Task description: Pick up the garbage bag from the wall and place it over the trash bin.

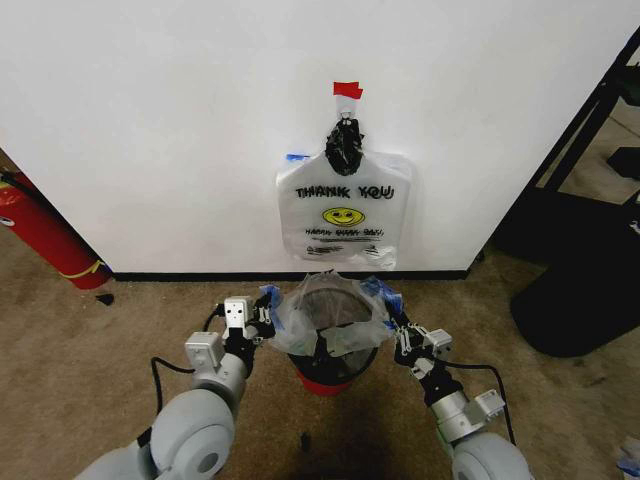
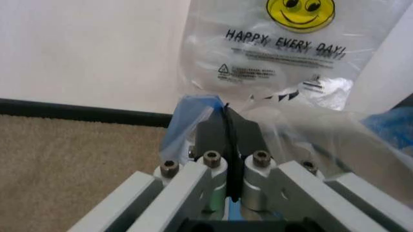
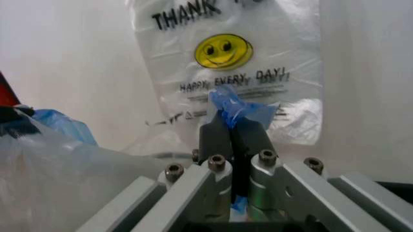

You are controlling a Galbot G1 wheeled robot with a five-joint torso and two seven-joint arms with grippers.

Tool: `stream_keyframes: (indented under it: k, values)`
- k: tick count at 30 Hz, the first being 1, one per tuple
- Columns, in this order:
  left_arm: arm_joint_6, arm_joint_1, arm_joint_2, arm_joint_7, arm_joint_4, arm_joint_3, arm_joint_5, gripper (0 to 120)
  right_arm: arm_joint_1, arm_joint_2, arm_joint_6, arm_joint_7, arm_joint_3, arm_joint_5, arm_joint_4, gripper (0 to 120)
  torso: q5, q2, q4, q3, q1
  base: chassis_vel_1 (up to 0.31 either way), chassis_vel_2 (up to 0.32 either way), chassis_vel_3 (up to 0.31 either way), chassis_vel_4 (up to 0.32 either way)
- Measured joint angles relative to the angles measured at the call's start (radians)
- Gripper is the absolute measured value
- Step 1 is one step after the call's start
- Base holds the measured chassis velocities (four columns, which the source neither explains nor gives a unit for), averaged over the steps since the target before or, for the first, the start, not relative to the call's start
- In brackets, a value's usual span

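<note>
A crinkled translucent garbage bag [image 1: 330,312] with blue patches at its left and right edges is stretched open over the small black, red-based trash bin [image 1: 325,375] on carpet near the wall, apparently draping its rim.

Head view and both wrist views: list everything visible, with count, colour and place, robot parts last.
garbage bag: one, translucent with blue patches, stretched open over the bin, a blue patch pinched on each side.
trash bin: one, black with red base, on the carpet below the wall bag.
second bag: one, translucent, THANK YOU print and yellow smiley, hanging on the wall.
red tape: one piece, on the wall above that bag.
fire extinguisher: one, red, by the wall at far left.
left gripper: fingers shut on the bag's left patch.
right gripper: fingers shut on the bag's right patch.
</note>
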Motion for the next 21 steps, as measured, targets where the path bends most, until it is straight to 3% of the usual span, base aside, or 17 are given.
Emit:
stream_keyframes:
  k: [7,21]
  values:
    - [-0.061,0.019,-0.016,0.007,0.035,0.007,0.025,0,-0.001,0.029,0.040,-0.008,-0.005,-0.035,-0.058,0,0.0000,0.000,0.0000,0.000,0.000,0.000,0.000,0.000,0.000]
    - [-0.022,0.159,-0.005,-0.028,0.010,-0.006,0.059,0,-0.055,0.026,0.031,0.015,-0.030,-0.084,-0.087,0,0.0000,0.000,0.0001,0.000,0.000,0.000,0.000,0.000,0.000]
